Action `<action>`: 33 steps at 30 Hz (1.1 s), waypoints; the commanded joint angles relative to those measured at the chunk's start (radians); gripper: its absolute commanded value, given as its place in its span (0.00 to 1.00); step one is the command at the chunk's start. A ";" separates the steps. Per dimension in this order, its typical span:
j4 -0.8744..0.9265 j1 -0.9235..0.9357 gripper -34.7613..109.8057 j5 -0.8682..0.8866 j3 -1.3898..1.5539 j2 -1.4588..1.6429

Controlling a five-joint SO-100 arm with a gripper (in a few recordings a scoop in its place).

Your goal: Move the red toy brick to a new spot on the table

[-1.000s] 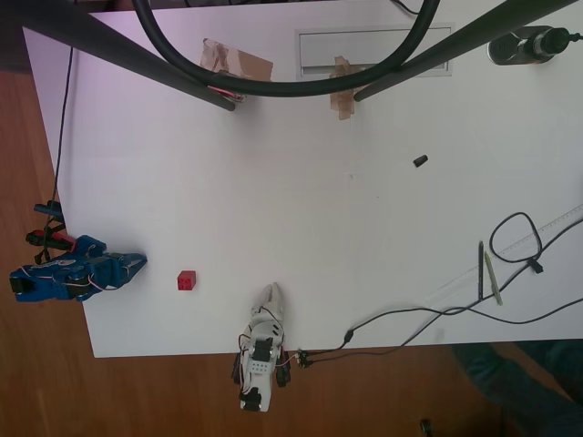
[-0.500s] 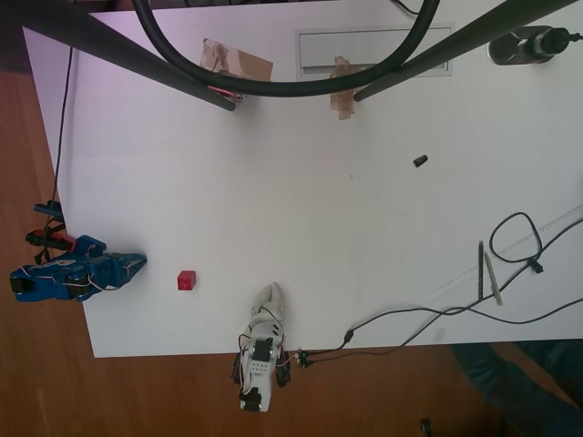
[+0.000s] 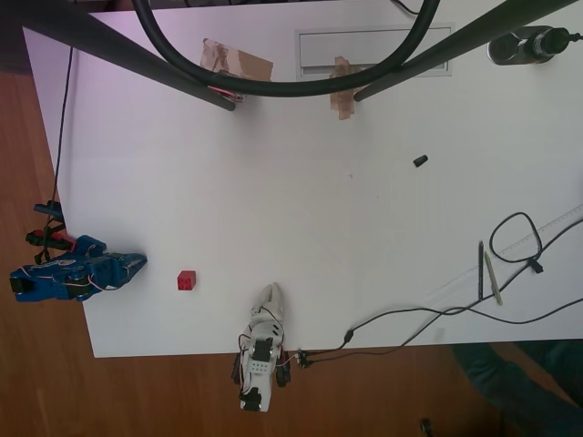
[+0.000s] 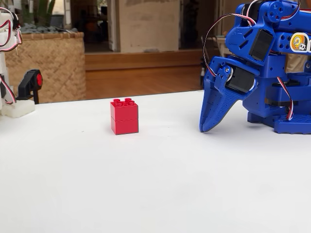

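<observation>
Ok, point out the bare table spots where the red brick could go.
The widest bare stretch of table lies between the red toy brick and the small black object. It is crowded along the right by the cables and at the top by the taped cardboard.

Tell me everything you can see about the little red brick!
The red toy brick is a small bright red block that looks like shiny plastic. A seam runs around its middle, so it may be two pieces stacked, and round studs sit on top. It stands upright and flat on the white table, near the edge in the overhead view. Nothing else touches it. The blue gripper points down at the table beside it, with a gap between them.
</observation>
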 commanded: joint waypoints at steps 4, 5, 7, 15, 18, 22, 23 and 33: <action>-0.011 0.002 0.24 0.005 0.034 0.035; -0.011 0.002 0.24 0.003 0.034 0.035; -0.011 0.002 0.24 0.000 0.034 0.035; -0.011 0.002 0.24 0.012 0.034 0.035; -0.011 0.002 0.24 0.011 0.034 0.035; -0.040 0.006 0.24 0.011 0.034 0.035; -0.048 0.006 0.24 0.014 0.034 0.035; -0.207 0.055 0.24 -0.018 -0.158 -0.308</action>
